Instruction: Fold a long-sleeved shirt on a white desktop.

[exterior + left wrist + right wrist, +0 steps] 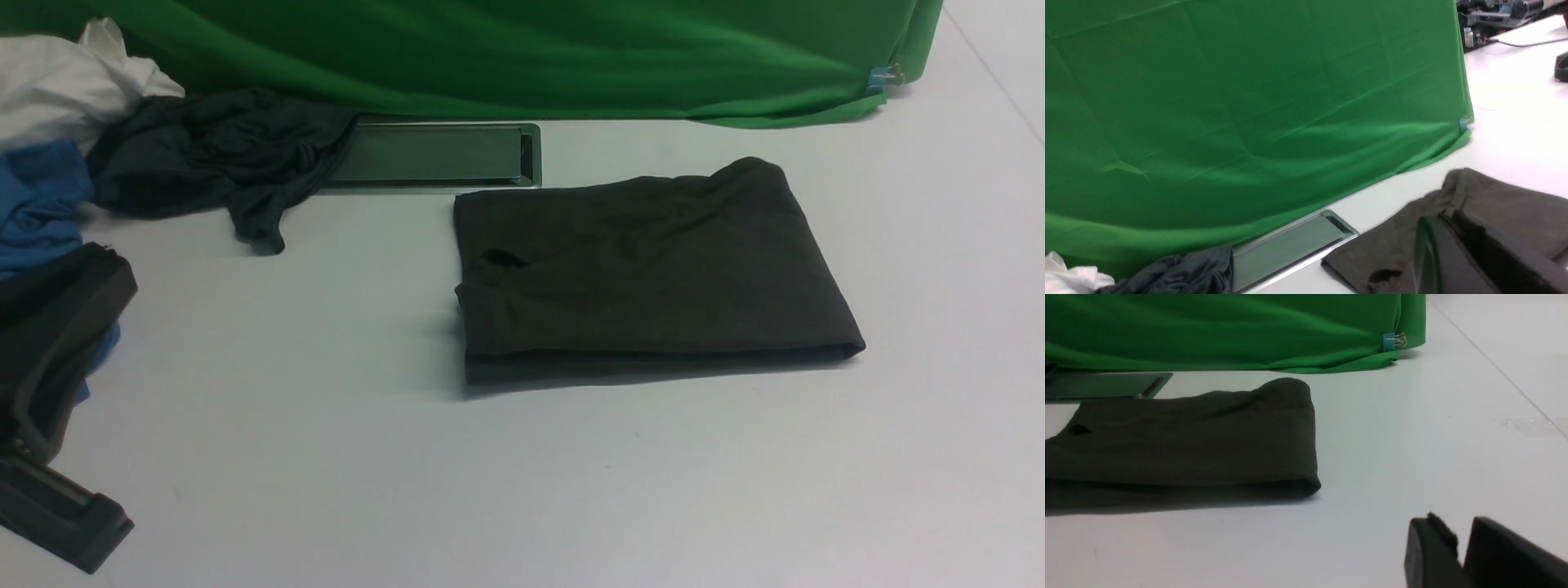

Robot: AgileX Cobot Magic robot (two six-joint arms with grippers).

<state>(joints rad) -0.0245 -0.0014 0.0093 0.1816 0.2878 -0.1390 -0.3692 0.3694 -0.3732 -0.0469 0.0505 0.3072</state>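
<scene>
On the white desktop (326, 457), the long-sleeved shirt (645, 269) lay folded into a rectangle just in front of the metal panel (433, 155). The left gripper (1453, 245) was closed and empty; the right gripper (1461, 547) stood slightly parted, holding nothing.

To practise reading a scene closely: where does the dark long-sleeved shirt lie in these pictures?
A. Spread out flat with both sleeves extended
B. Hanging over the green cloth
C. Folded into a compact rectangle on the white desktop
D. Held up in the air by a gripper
C: the long-sleeved shirt lies as a layered rectangle on the white desktop, with neither gripper touching it.
</scene>
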